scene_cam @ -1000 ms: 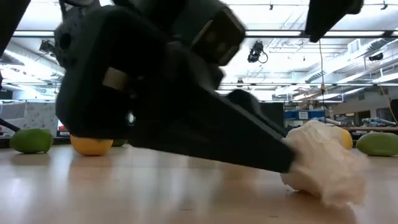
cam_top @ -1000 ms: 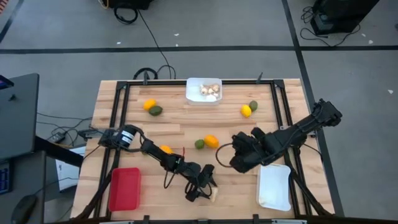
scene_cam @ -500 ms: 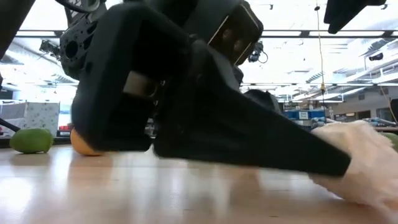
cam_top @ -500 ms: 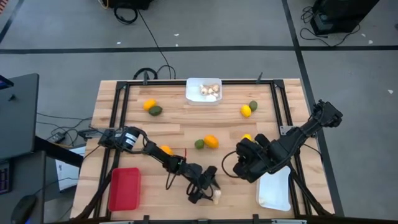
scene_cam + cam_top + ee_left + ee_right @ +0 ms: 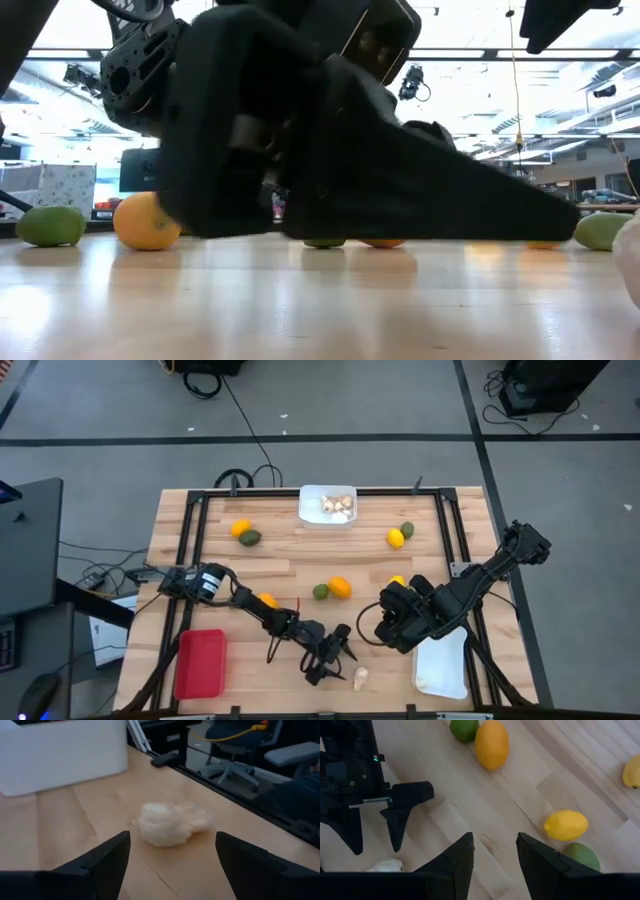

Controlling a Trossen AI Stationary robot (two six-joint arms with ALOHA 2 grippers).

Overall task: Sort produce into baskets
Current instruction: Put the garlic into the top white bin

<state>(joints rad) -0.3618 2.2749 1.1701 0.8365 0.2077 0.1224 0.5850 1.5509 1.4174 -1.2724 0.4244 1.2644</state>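
Observation:
A pale mushroom piece (image 5: 361, 677) lies on the wood near the table's front edge; it also shows in the left wrist view (image 5: 170, 823) and at the low view's right edge (image 5: 632, 262). My left gripper (image 5: 340, 653) is open and low over the table, and the mushroom lies just ahead of its fingertips, untouched. My right gripper (image 5: 386, 626) is open and empty, beside the near-right white basket (image 5: 441, 666). The red basket (image 5: 200, 663) sits at the near left. The far white basket (image 5: 312, 510) holds several mushroom pieces.
Loose fruit lies about: an orange (image 5: 340, 588) and a green fruit (image 5: 320, 592) at the centre, an orange (image 5: 266, 601) by my left arm, a yellow fruit (image 5: 397, 581) by my right arm, and pairs at the far left (image 5: 245, 533) and far right (image 5: 400, 535).
My left gripper has pushed the mushroom piece along the table toward the right edge; the piece now lies apart from its fingers. My right gripper has moved toward the near edge, uncovering a yellow fruit.

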